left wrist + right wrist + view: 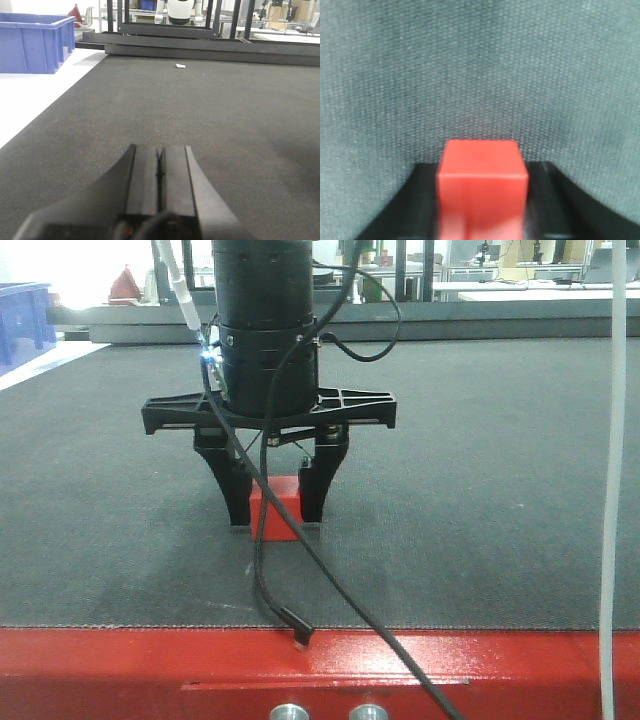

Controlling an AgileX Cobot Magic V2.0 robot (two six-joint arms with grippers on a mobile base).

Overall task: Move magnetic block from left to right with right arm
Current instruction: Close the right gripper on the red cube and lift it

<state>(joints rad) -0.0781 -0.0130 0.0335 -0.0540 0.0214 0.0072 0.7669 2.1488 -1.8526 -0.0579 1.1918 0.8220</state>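
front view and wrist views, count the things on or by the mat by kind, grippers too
magnetic block: 1
grippers: 2 (right gripper, left gripper)
blue crate: 1
white scrap: 1
total: 5

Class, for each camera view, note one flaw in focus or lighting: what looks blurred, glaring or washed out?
Front view: the far background is washed out, and a blue light flares above the right gripper. Right wrist view: the small red matte cube is blurred, the grey mat sharper. Left wrist view: the white surface glares.
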